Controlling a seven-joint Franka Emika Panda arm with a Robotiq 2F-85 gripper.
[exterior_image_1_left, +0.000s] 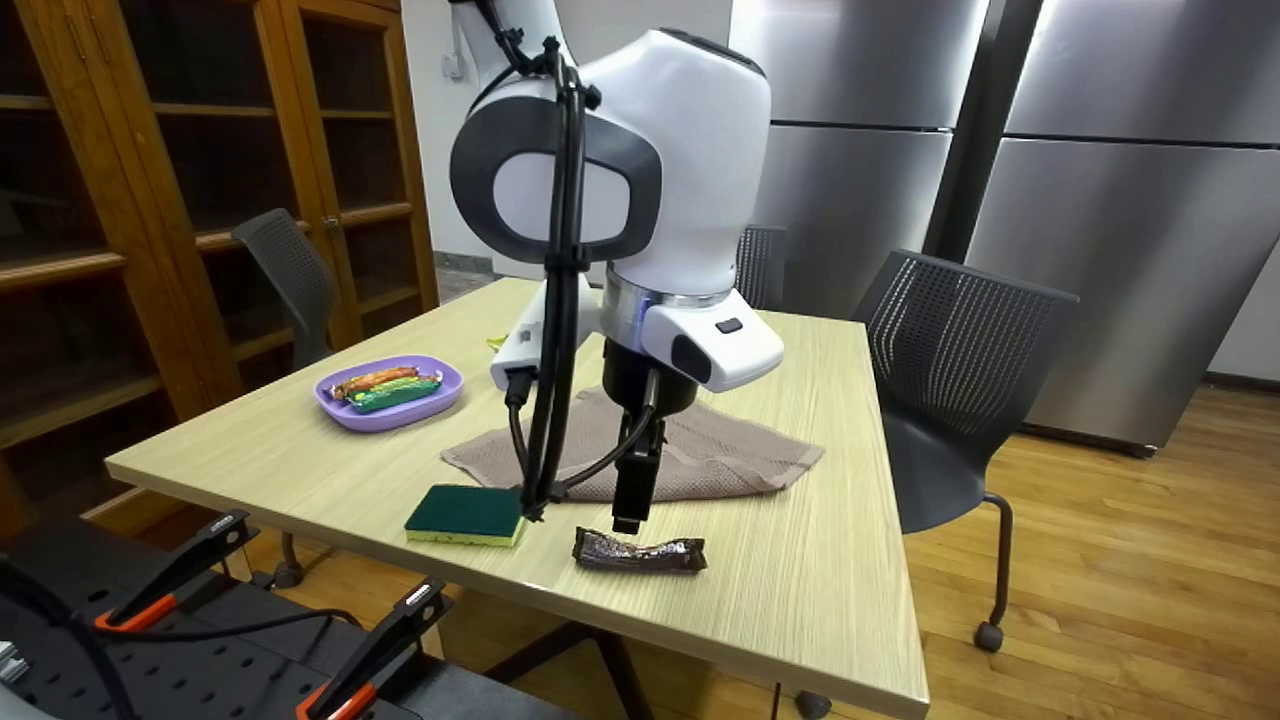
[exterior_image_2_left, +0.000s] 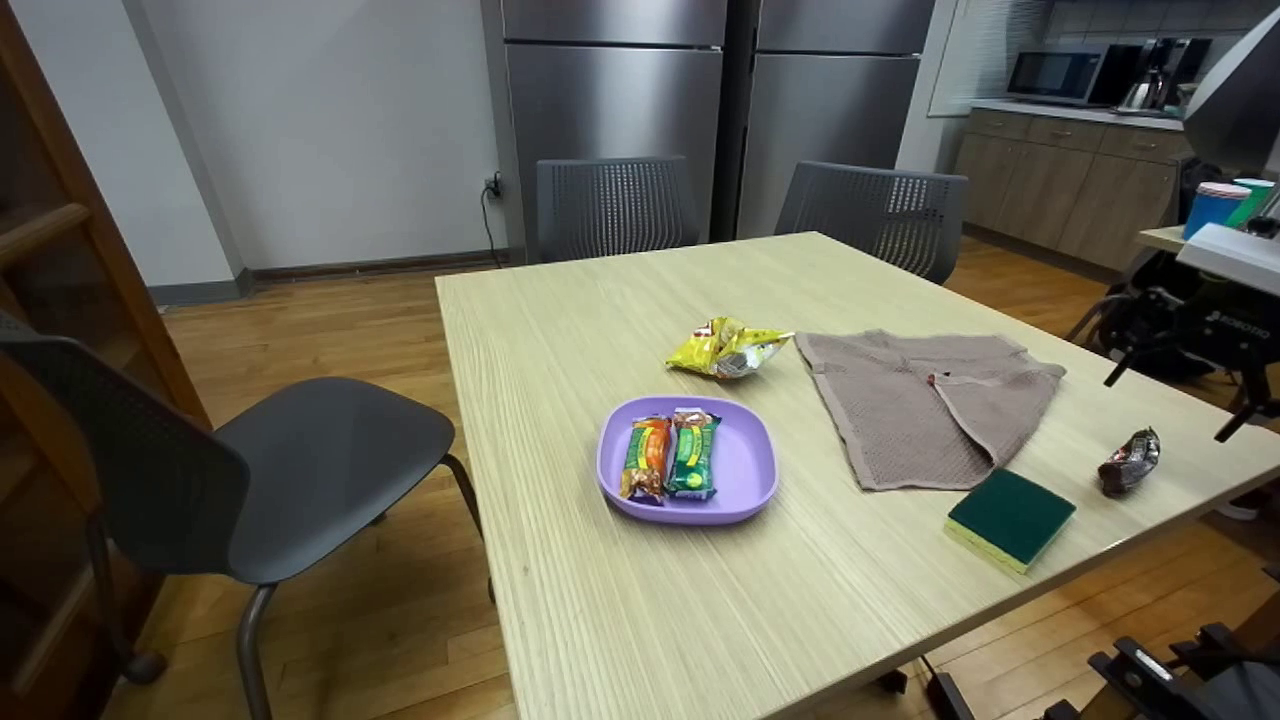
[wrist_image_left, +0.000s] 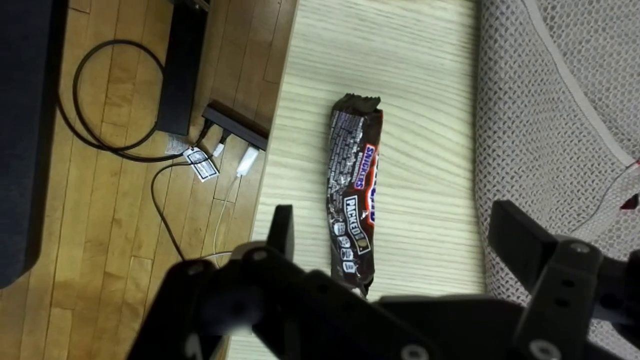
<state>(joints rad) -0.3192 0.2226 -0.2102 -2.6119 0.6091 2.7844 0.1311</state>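
My gripper (wrist_image_left: 401, 235) stands open above the table, its fingers (wrist_image_left: 283, 230) wide apart with nothing between them. Below it lies a brown Snickers bar (wrist_image_left: 352, 195), lengthwise between the two jaws and nearer the left one in the wrist view; its lower end is hidden by the gripper. In both exterior views the gripper (exterior_image_2_left: 1170, 405) hangs over the bar (exterior_image_1_left: 640, 553) without touching it. A green and yellow sponge (exterior_image_1_left: 465, 512) lies beside the bar. The grey-brown towel (exterior_image_2_left: 910, 420) is spread on the bar's far side, under the right finger in the wrist view.
A purple plate (exterior_image_2_left: 748, 460) holds an orange-wrapped bar (exterior_image_2_left: 646, 455) and a green-wrapped bar (exterior_image_2_left: 693, 455). A crumpled yellow packet (exterior_image_2_left: 728, 348) lies near the towel. The table's edge (exterior_image_1_left: 640, 618) runs close to the Snickers bar. Chairs (exterior_image_1_left: 930, 390) stand around the table.
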